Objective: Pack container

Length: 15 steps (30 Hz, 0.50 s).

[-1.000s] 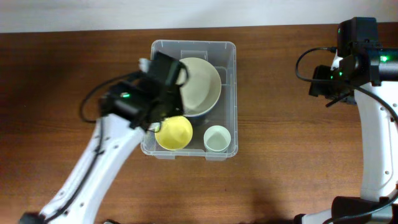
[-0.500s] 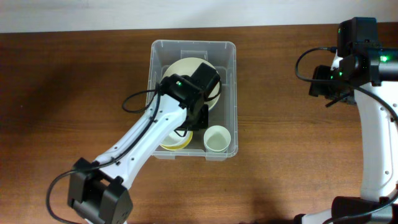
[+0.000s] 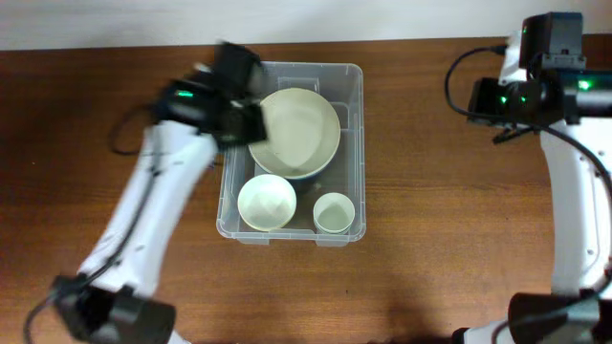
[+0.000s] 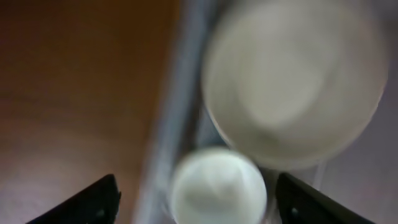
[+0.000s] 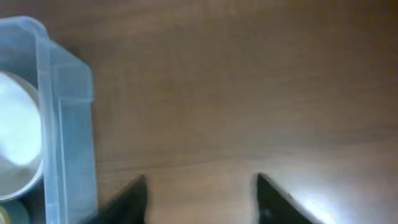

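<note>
The clear plastic container (image 3: pixel 356 143) stands mid-table. It holds a large cream bowl (image 3: pixel 296 132), a small pale bowl (image 3: pixel 267 203) and a small cup (image 3: pixel 334 212). My left gripper (image 3: pixel 247 119) hovers blurred over the container's back left rim. In the left wrist view its fingers (image 4: pixel 93 202) are spread wide, the gripper (image 4: pixel 202 202) is open and empty, and the small bowl (image 4: pixel 217 186) and large bowl (image 4: pixel 292 81) lie below. My right gripper (image 3: pixel 475 100) is to the right of the container. In the right wrist view it (image 5: pixel 202 199) is open over bare wood, with the container's corner (image 5: pixel 65 118) at left.
The brown wooden table (image 3: pixel 449 239) surrounds the container. A white wall edge (image 3: pixel 96 24) runs along the back. Cables loop off both arms.
My left gripper opened and let go of the small bowl in the container's front left. It then swung up and back to the left rim. The right jaws narrowed a little.
</note>
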Tool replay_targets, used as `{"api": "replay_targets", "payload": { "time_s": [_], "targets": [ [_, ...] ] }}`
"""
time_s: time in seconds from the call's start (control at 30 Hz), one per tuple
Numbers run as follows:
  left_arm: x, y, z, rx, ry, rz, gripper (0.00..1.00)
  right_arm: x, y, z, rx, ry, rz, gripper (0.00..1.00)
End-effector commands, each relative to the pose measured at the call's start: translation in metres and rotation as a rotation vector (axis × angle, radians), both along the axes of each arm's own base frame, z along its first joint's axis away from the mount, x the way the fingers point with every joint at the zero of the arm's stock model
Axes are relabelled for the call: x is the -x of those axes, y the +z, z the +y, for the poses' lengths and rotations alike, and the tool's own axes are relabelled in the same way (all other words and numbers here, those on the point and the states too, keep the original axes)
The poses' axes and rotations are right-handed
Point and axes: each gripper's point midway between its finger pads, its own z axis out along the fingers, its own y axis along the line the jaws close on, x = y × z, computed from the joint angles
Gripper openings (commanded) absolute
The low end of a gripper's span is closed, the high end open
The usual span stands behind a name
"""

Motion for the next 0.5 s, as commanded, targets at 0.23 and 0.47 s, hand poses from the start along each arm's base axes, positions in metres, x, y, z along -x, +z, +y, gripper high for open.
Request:
{"api": "replay_targets", "payload": {
  "time_s": [0.23,0.47],
  "targets": [
    [-0.003,0.049,0.172,0.010,0.381,-0.139,0.99,-0.103,-0.115,0.068,-0.149,0.290,0.019,0.13],
    [0.001,0.043,0.206,0.017,0.466,-0.125,0.99,-0.134,-0.153,0.123,-0.144,0.397,-0.026,0.13]
  ]
}}
